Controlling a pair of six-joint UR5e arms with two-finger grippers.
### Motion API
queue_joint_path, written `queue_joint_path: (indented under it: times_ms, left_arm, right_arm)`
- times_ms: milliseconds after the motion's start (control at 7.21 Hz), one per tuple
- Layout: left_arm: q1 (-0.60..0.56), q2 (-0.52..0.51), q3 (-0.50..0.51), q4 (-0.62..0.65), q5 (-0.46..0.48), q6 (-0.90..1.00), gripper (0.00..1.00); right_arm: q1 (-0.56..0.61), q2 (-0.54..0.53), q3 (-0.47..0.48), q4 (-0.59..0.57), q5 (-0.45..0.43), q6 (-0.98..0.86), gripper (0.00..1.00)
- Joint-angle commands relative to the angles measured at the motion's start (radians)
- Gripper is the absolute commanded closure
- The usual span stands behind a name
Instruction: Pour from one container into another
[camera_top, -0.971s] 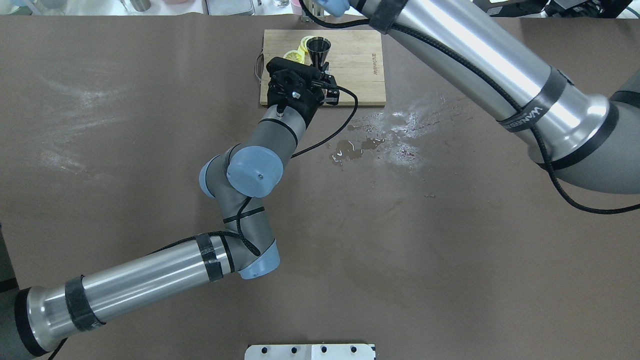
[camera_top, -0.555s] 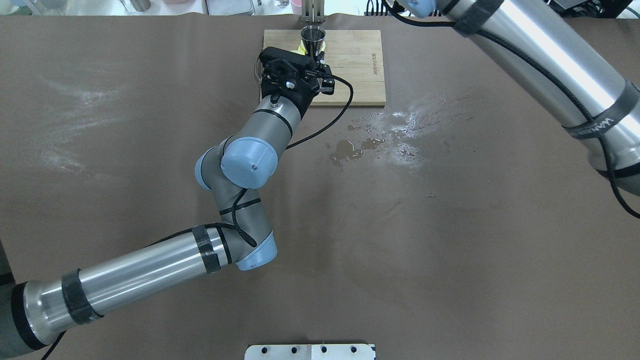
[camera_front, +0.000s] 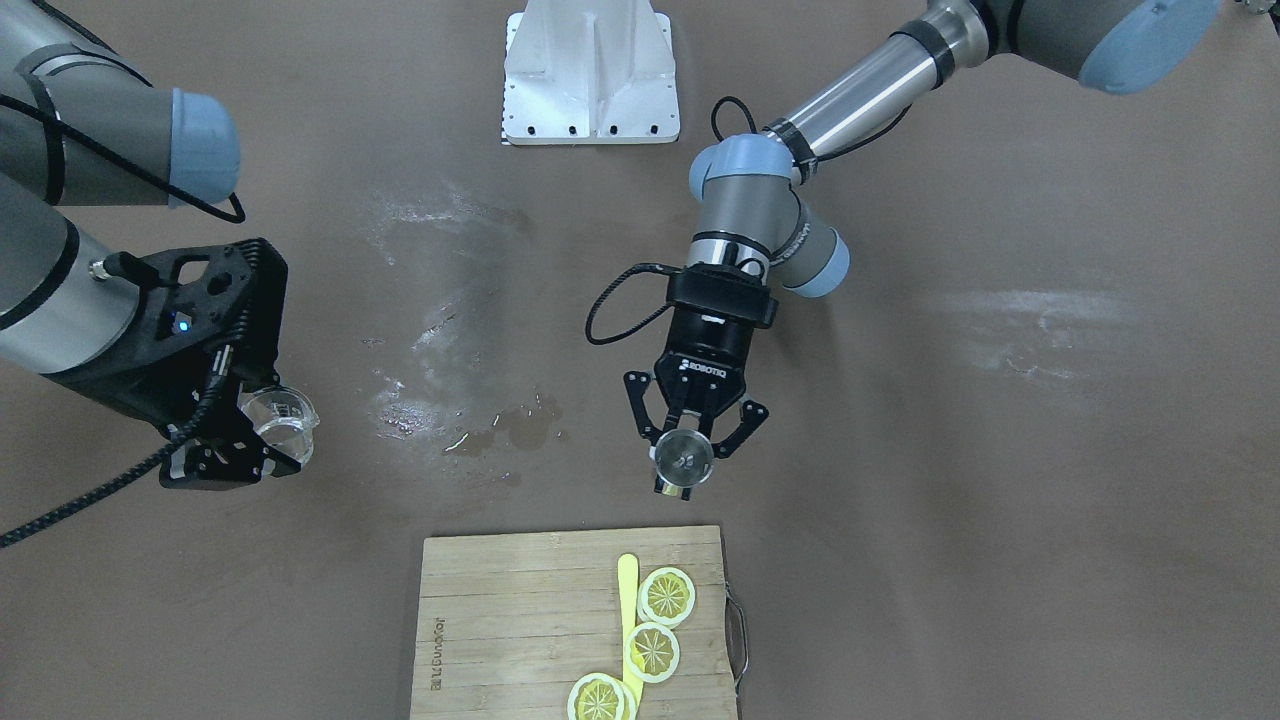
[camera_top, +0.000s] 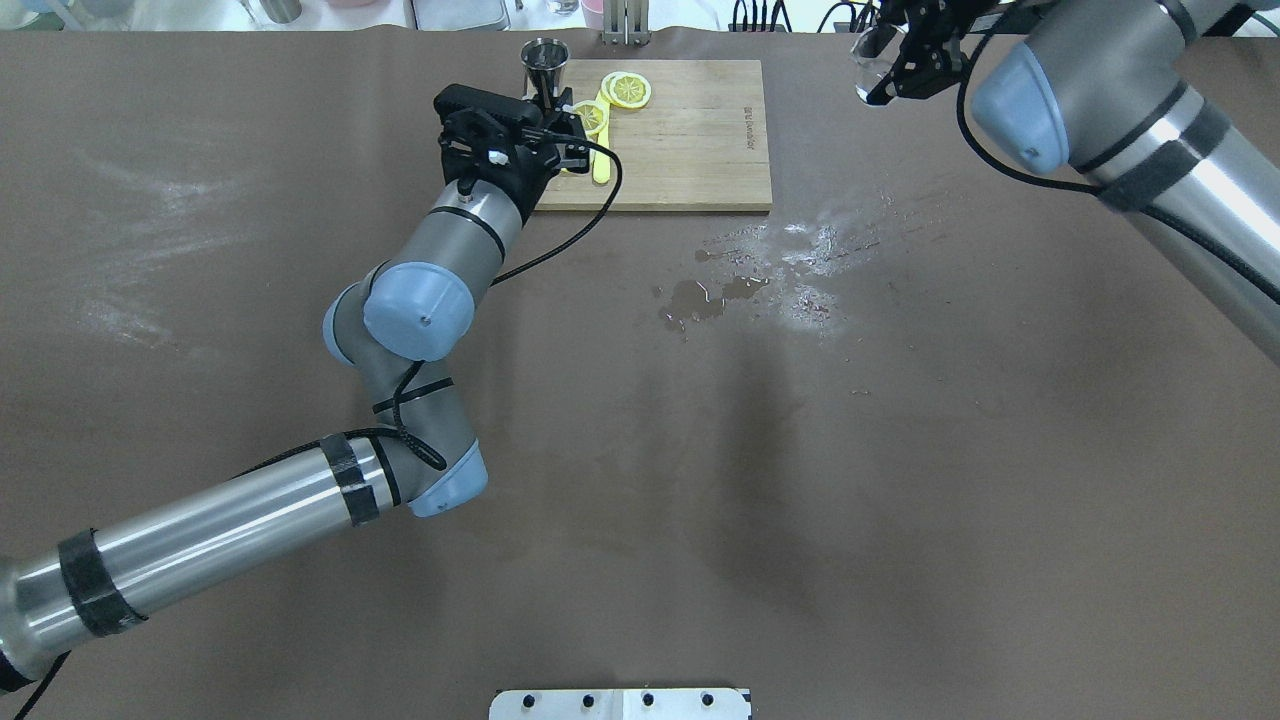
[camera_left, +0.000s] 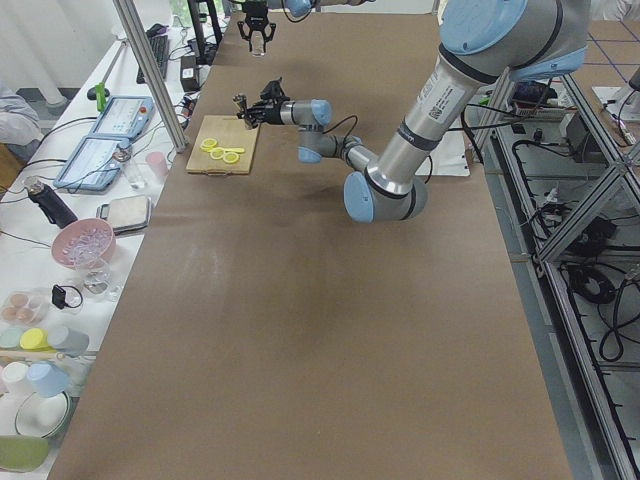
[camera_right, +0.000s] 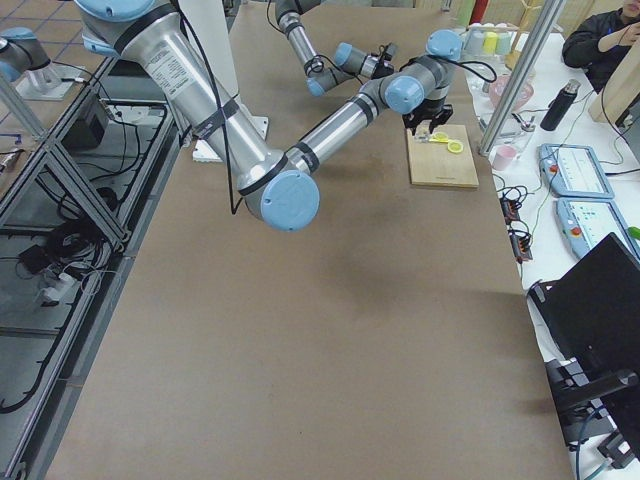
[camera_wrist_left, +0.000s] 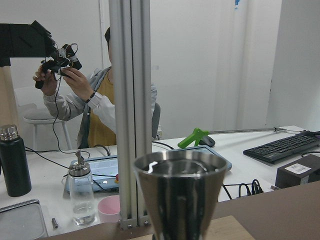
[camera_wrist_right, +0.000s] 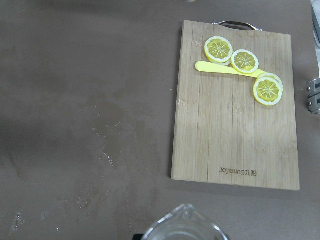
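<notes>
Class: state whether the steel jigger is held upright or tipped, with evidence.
Upright. In the left wrist view the jigger has a level rim over evenly tapering sides; from the front its round mouth faces up.

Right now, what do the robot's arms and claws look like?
The left arm and right arm are shiny silver tubes with grey joints, pale blue round caps and black bands. A black cable runs along each. The left gripper and right gripper are black and two-fingered; the left's body carries white lettering.
</notes>
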Motion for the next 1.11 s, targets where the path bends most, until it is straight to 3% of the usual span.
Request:
queue_joint_path:
  times_ms: [0,139,277,555,693,971]
  left_arm:
    - [-0.06,0.18,-0.078,-0.085,-0.008,-0.003,1.0]
    - [-0.112,0.278,-0.14,-0.088,-0.018,-0.006,1.0]
    - [-0.134,0.371,-0.172,-0.117,-0.034,-0.012,1.0]
    - [-0.134,0.554,-0.175,-0.302,-0.035,-0.015,1.0]
    - [-0.133,0.641,-0.175,-0.352,-0.035,-0.029,1.0]
    - [-0.128,0.732,-0.2,-0.338,0.012,-0.231,1.0]
  right_arm:
    - [-0.001,-0.201,0.018,0.355,0.029,0.204,1.0]
    - [-0.001,-0.247,0.01,0.453,0.043,0.256,1.0]
    - [-0.001,-0.268,0.005,0.477,0.061,0.273,1.0]
    - [-0.001,-0.329,-0.019,0.625,0.072,0.359,1.0]
    - [-0.001,-0.343,-0.087,0.79,0.072,0.449,1.0]
    - [-0.01,-0.367,-0.256,1.147,0.066,0.621,1.0]
